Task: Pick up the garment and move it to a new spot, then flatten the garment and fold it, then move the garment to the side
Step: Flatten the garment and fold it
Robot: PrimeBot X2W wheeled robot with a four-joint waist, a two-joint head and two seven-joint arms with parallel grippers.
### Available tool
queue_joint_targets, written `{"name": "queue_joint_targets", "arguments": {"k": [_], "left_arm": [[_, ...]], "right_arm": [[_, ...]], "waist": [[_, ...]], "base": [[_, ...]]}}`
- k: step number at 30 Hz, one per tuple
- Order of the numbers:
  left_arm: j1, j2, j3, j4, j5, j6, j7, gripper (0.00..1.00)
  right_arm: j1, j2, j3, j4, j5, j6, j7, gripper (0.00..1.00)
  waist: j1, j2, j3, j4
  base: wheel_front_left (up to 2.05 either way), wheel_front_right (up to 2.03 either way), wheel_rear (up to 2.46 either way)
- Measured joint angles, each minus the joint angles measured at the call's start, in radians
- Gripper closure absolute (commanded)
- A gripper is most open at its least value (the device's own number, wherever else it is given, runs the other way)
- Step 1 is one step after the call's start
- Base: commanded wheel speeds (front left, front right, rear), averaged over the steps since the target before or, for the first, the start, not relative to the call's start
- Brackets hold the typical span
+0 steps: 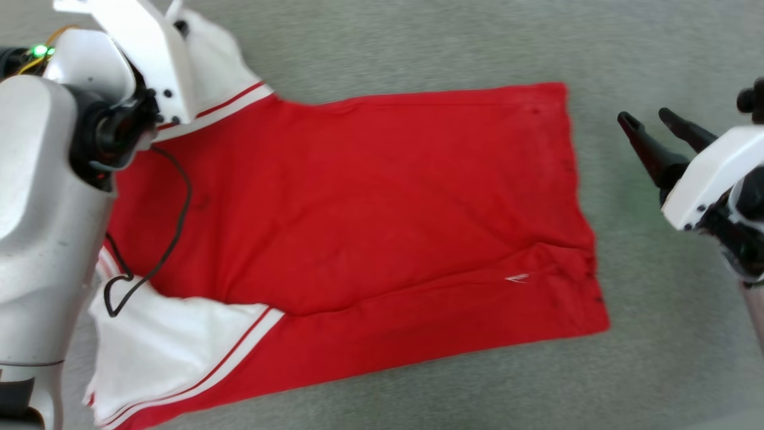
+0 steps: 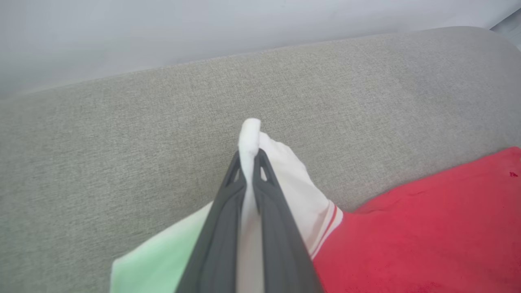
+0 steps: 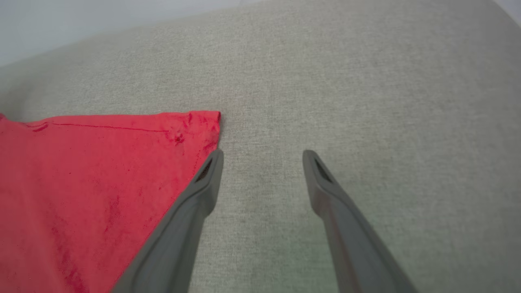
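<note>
The garment [image 1: 358, 203], a red shirt with white sleeves and red-and-white stripe trim, lies on the grey fabric surface [image 1: 418, 42] with its far sleeve lifted, neck end to the left. In the left wrist view my left gripper [image 2: 249, 156] is shut on the tip of the far white sleeve [image 2: 293, 179], a fold of white cloth pinched between the fingers. In the head view that arm's pale forearm covers part of the shirt's neck end. My right gripper [image 1: 647, 119] is open beside the shirt's far right hem corner [image 3: 203, 122], with its left finger [image 3: 207, 175] a little to the right of the hem edge and nothing held.
A near white sleeve [image 1: 173, 340] lies at the lower left by my left arm, with a black cable [image 1: 173, 233] looping over the shirt. A pale wall [image 2: 163, 28] rises behind the rounded far edge of the grey surface.
</note>
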Motion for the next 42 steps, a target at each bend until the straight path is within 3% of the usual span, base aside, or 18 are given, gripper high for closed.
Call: {"name": "queue_joint_targets", "arguments": {"k": [5, 12, 13, 14, 20, 30, 40, 42], "left_arm": [[-0.007, -0.034, -0.02, -0.061, 0.009, -0.015, -0.045, 1.0], [-0.006, -0.061, -0.04, -0.134, 0.01, -0.027, -0.075, 1.0], [-0.005, -0.063, -0.045, -0.144, 0.01, -0.035, -0.084, 1.0], [-0.005, -0.065, -0.047, -0.144, 0.01, -0.035, -0.086, 1.0], [0.004, -0.064, -0.046, -0.124, 0.009, -0.045, -0.118, 1.0], [0.128, -0.053, 0.018, -0.129, -0.05, -0.048, -0.223, 1.0], [0.512, -0.025, 0.085, -0.277, -0.119, 0.036, -0.324, 1.0], [0.733, -0.062, 0.086, -0.295, -0.172, 0.075, -0.354, 1.0]], "right_arm": [[-0.1, -0.032, 0.044, 0.085, 0.028, 0.0, 0.168, 0.0], [-0.221, -0.038, 0.088, 0.196, 0.024, 0.0, 0.283, 0.0], [-0.261, -0.043, 0.105, 0.24, 0.026, 0.0, 0.348, 0.0], [-0.273, -0.044, 0.108, 0.253, 0.03, 0.0, 0.372, 1.0], [-0.303, -0.038, 0.131, 0.272, 0.025, -0.002, 0.405, 1.0], [-0.23, -0.04, 0.084, 0.179, 0.025, 0.0, 0.279, 1.0], [0.049, -0.026, 0.0, 0.08, 0.029, 0.0, 0.204, 1.0], [0.233, 0.012, -0.04, 0.062, 0.034, 0.0, 0.189, 1.0]], "waist": [[0.0, 0.0, 0.009, 0.081], [0.0, 0.0, 0.047, 0.163], [-0.0001, 0.0, 0.062, 0.186], [-0.0001, 0.0, 0.065, 0.191], [-0.0001, 0.0, 0.061, 0.197], [0.0, 0.0, -0.034, 0.18], [-0.0001, 0.0001, -0.176, 0.17], [-0.0002, 0.0, -0.248, 0.175]], "base": [[0.0, 0.0, 0.0], [0.0, 0.0, 0.0], [0.0, 0.0, 0.0], [0.0, 0.0, 0.0], [0.0, 0.0, 0.0], [0.0, 0.0, 0.0], [0.0, 0.0, 0.0], [0.0, 0.0, 0.0]]}}
